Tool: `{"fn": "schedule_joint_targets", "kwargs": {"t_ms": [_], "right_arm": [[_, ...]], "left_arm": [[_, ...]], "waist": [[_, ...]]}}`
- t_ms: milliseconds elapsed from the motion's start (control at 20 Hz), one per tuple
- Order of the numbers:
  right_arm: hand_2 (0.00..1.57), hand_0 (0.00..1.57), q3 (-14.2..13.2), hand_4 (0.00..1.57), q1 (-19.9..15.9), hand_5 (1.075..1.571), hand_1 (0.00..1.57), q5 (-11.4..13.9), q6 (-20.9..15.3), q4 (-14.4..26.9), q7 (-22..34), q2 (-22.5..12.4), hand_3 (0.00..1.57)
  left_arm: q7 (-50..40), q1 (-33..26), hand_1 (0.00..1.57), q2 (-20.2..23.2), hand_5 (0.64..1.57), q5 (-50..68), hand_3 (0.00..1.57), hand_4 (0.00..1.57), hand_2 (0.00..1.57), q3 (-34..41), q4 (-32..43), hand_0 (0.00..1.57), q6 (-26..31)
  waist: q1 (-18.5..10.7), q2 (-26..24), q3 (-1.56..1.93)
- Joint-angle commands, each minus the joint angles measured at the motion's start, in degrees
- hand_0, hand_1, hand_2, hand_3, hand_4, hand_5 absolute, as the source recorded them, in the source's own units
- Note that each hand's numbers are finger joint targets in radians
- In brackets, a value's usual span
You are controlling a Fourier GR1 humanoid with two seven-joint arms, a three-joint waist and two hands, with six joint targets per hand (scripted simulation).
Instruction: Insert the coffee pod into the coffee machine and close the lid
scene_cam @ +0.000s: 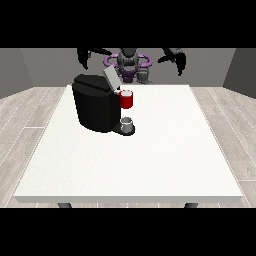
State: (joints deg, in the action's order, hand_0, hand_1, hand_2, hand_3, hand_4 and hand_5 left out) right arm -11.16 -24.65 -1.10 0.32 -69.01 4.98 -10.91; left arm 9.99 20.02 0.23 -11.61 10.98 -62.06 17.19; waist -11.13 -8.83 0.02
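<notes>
1. Front view, landmark: the coffee machine (96,106) is a black block on the far left part of the white table (150,160). All positions below are given relative to it.
2. Front view, lid: the lid (111,78) stands raised and tilted at the top of the machine, on the side nearest the robot. It is not closed.
3. Front view, red thing: a red thing at the machine (126,99) sits at the upper front of the machine, just to its right in the view.
4. Front view, grey thing: a small grey thing (127,123) rests at the foot of the machine, directly below the red thing. It cannot be confirmed as the coffee pod, so the pod's place is not established from this view.
5. Front view, hands: the hand at the view's left (84,56) hangs in the air behind and above the machine, well apart from it. The hand at the view's right (175,56) hangs in the air well to the right of the machine. Whether the fingers of either hand are apart or together cannot be told. Neither hand touches the machine or the grey thing.
6. Progress, as a judgement: no step appears complete. The pod still has to be picked up and placed in the machine, and the lid then has to be lowered.
</notes>
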Motion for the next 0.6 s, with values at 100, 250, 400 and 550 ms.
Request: {"fn": "schedule_joint_targets", "kwargs": {"t_ms": [100,250,400,550], "right_arm": [[0.00,0.00,-2.3,0.18,-4.9,1.571,0.00,-3.2,0.3,4.4,2.1,-0.5,0.00],[0.00,0.00,-0.1,0.07,-3.8,1.571,0.00,-2.2,-0.1,4.4,3.2,0.8,0.00],[0.00,0.00,1.1,0.00,-9.0,1.571,0.00,-1.1,-0.7,5.7,0.9,1.5,0.00],[0.00,0.00,-0.3,0.00,-10.8,1.571,0.00,-2.8,2.1,7.6,1.7,-1.5,0.00]], "left_arm": [[-4.5,-1.0,0.00,1.3,1.571,3.5,0.00,0.35,0.00,-0.6,-8.7,0.00,1.9],[-5.4,-6.5,0.00,1.0,1.571,4.7,0.00,0.37,0.00,-1.8,-12.9,0.00,2.6],[-4.7,-0.5,0.00,2.2,1.571,4.1,0.00,0.36,0.00,-1.2,-13.2,0.00,-1.7],[-4.4,-4.5,0.00,2.5,1.571,4.0,0.00,0.36,0.00,-2.7,-16.8,0.00,-1.6]], "waist": [[-1.2,3.7,0.00],[0.1,2.9,-0.01],[0.8,9.2,-0.01],[1.2,9.4,-0.01]]}}
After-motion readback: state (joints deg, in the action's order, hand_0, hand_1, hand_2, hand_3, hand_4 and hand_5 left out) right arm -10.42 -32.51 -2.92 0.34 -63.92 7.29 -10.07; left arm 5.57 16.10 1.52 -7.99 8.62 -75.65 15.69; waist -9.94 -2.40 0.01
